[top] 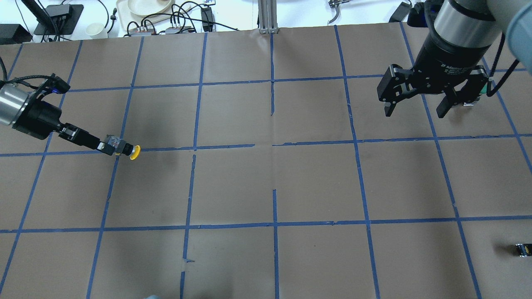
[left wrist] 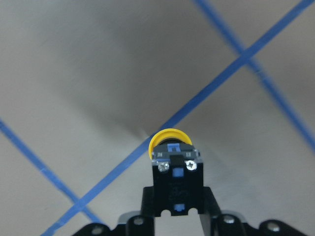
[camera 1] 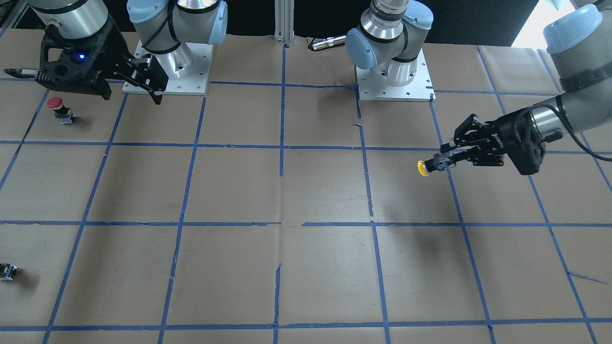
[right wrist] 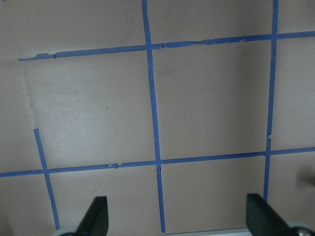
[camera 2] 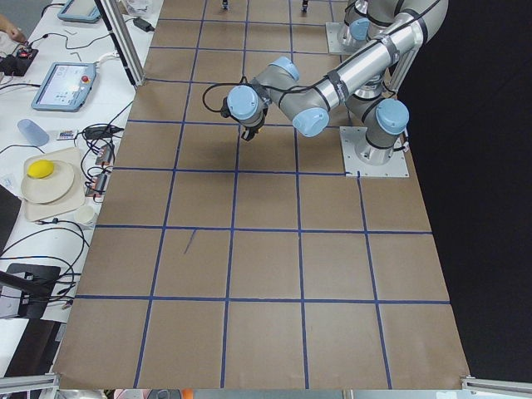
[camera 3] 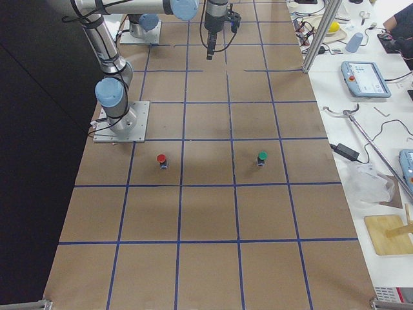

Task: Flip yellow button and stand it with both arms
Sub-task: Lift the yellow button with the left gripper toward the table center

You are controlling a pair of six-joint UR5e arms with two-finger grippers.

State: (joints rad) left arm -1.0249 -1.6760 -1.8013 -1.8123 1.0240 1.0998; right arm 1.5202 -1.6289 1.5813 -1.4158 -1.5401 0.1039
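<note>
From overhead there is one yellow button [top: 126, 149] and one red-capped switch, the switch at the lower right with its cap out of frame. At mid-left, the left gripper [top: 107, 148] is clamped on the button's blocky body. The round cap points toward the frame's centre, over a blue tape line [top: 166, 148]. At upper right, the right gripper [top: 415, 111] has its jaws wide apart and holds nothing. Front-facing, one red-capped switch [camera 1: 60, 109] stands upper left on the brown paper table [camera 1: 325, 277]. The right side view adds one green-capped switch [camera 3: 261, 157]. The left wrist view shows two silver screws [left wrist: 191, 166] on the button's black body.
</note>
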